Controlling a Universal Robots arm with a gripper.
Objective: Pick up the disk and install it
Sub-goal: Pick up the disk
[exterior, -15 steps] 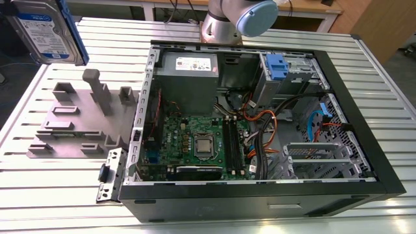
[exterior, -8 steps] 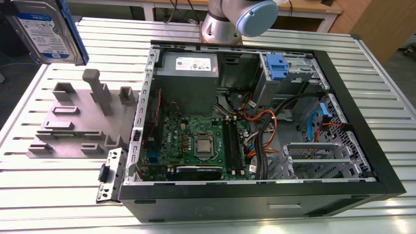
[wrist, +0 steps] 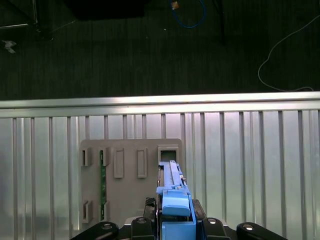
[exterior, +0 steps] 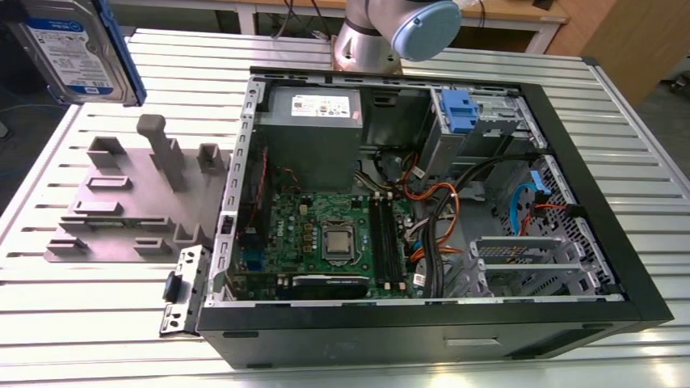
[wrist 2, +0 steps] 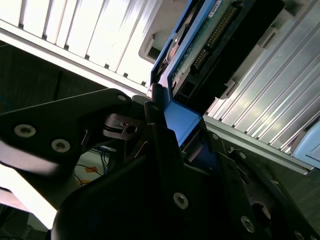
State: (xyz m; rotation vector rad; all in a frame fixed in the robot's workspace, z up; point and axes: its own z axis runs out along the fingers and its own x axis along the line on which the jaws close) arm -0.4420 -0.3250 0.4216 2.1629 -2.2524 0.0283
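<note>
Silver-and-blue disk (exterior: 65,50), grey fixture (exterior: 108,212), black case (exterior: 431,331)

Exterior view: the disk (exterior: 70,48) hangs at the upper corner on the exterior view's left, its top and outer side sliced off by the frame. The arm (exterior: 393,32) is cropped just above its grey-blue joint, and the slatted table (exterior: 86,323) runs out past the bottom edge. In the first wrist view the disk (wrist: 172,185) shows edge-on, its label face out of sight. The gripper (wrist: 175,222) clamped on it is cut by the frame and covers part of the grey fixture plate (wrist: 125,165). In the second wrist view the gripper's black body masks the near end of the blue carrier, and the far end leaves the frame
</note>
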